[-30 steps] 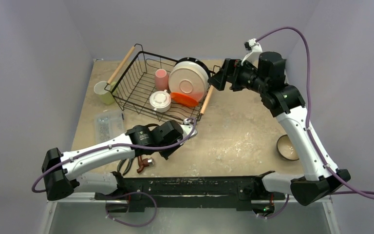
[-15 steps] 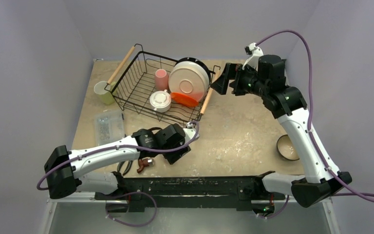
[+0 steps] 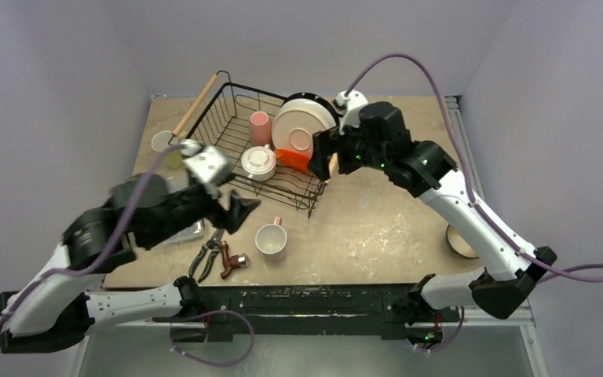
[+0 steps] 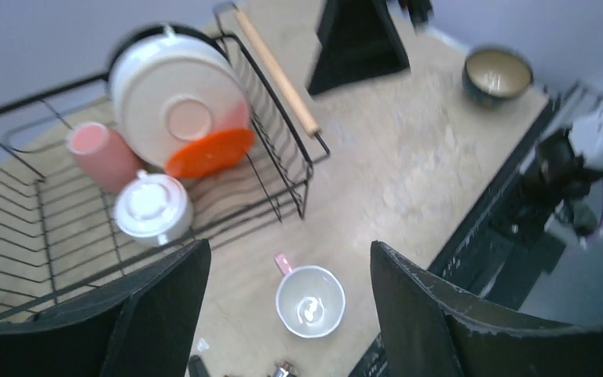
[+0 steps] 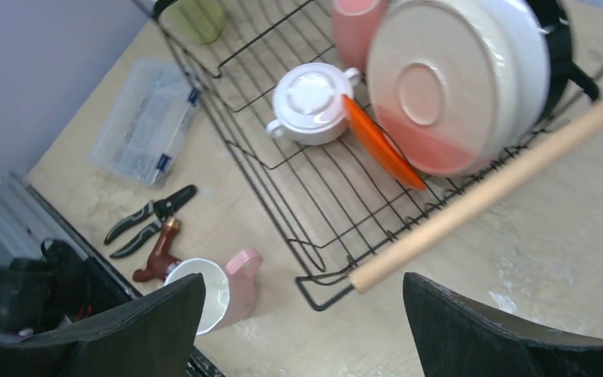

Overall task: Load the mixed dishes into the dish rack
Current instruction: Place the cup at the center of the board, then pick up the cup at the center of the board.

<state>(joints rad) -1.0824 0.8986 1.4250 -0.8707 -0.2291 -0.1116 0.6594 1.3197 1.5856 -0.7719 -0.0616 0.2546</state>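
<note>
The black wire dish rack (image 3: 218,133) holds a pink mug (image 3: 260,128), a white two-handled bowl, a cream plate (image 3: 304,126) on edge and a red plate (image 3: 294,161) leaning on it. A pink mug with a white inside (image 3: 271,241) stands upright on the table in front of the rack. My left gripper (image 3: 239,212) hangs open above and to the left of it; the left wrist view shows that mug (image 4: 310,301) far below between the fingers. My right gripper (image 3: 323,153) is open over the rack's right wooden handle (image 5: 487,192). The dark bowl (image 3: 462,238) sits at the right edge. A yellow-green mug (image 5: 196,16) stands outside the rack's left side.
Pliers (image 3: 206,255) and a red-handled tool (image 3: 232,263) lie near the front edge, just left of the pink mug. A clear plastic box (image 5: 145,122) of small parts lies left of the rack, mostly under my left arm in the top view.
My left gripper opened, rose and drew back to the left, leaving the pink mug standing on the table. My right arm swung left over the rack's right handle.
</note>
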